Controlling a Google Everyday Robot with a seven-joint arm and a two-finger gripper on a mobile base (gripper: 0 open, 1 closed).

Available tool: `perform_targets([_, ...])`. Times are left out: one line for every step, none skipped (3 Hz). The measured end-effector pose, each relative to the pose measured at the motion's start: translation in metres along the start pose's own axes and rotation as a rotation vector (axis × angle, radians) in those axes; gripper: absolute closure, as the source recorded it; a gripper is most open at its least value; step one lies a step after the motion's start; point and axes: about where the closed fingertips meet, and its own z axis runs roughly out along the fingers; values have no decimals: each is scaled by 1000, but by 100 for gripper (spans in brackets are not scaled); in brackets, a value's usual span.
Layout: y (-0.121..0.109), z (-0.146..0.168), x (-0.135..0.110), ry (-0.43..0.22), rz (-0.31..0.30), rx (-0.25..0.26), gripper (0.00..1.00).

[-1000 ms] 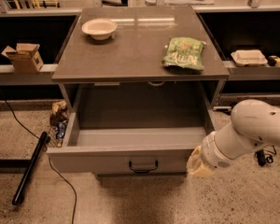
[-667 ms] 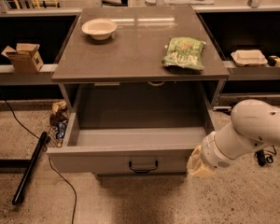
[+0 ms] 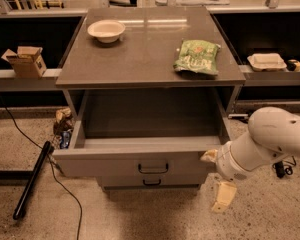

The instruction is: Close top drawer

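Observation:
The top drawer (image 3: 140, 161) is a wide grey drawer pulled far out of the cabinet, its deep interior empty. Its flat front carries a small dark pull handle (image 3: 153, 168). My gripper (image 3: 216, 176) is at the right end of the drawer front. It is open: one cream finger (image 3: 208, 156) touches the front's right end and the other (image 3: 224, 196) hangs lower, towards the floor. The white arm (image 3: 275, 136) reaches in from the right.
On the cabinet top (image 3: 140, 59) sit a white bowl (image 3: 106, 30) and a green snack bag (image 3: 196, 57). A lower drawer handle (image 3: 151, 182) shows under the top drawer. A black pole (image 3: 32, 179) and cable lie on the floor at left. Side shelves hold a cardboard box (image 3: 25, 60) and a white container (image 3: 266, 61).
The drawer front has moved a little way in towards the cabinet, and my gripper has opened fully at the right end.

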Motion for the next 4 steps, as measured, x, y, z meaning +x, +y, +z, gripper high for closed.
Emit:
perform_targets([0, 0, 0, 0, 0, 0, 0])
perform_targets([-11, 7, 0, 14, -18, 8, 14])
perform_targets([-38, 16, 3, 25, -41, 22, 37])
perform_targets([-71, 17, 4, 31, -62, 60, 61])
